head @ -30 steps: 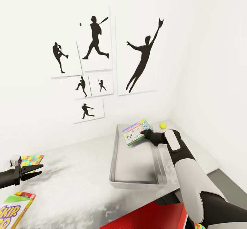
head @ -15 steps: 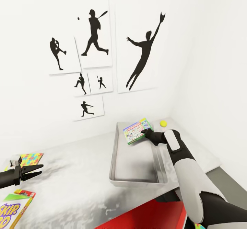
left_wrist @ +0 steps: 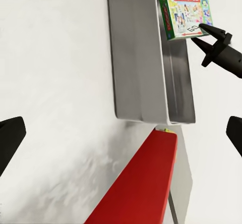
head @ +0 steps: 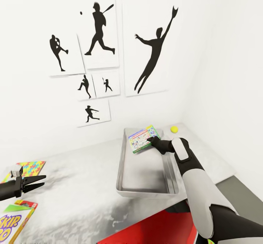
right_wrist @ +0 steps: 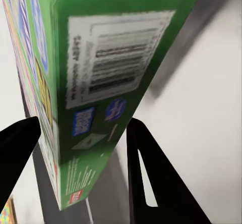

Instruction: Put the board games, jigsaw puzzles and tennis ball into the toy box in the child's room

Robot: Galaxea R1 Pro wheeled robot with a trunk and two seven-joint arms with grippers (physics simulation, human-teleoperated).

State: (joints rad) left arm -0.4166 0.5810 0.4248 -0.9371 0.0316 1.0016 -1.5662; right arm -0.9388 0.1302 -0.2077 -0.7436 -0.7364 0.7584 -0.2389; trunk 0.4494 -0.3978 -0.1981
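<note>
White table (head: 84,185) | right hand (head: 150,140) clamps board game (head: 140,138) over toy box (head: 146,191) | left hand (head: 34,183) apart

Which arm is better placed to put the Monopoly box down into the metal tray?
Right. The right gripper already holds the Monopoly box tilted over the far end of the metal tray. The left gripper is open, apart from the tray, near the puzzle.

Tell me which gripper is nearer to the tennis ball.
Right. The right gripper holds the Monopoly box over the far end of the metal toy box, just short of the tennis ball. The left gripper hovers open far across the table.
</note>
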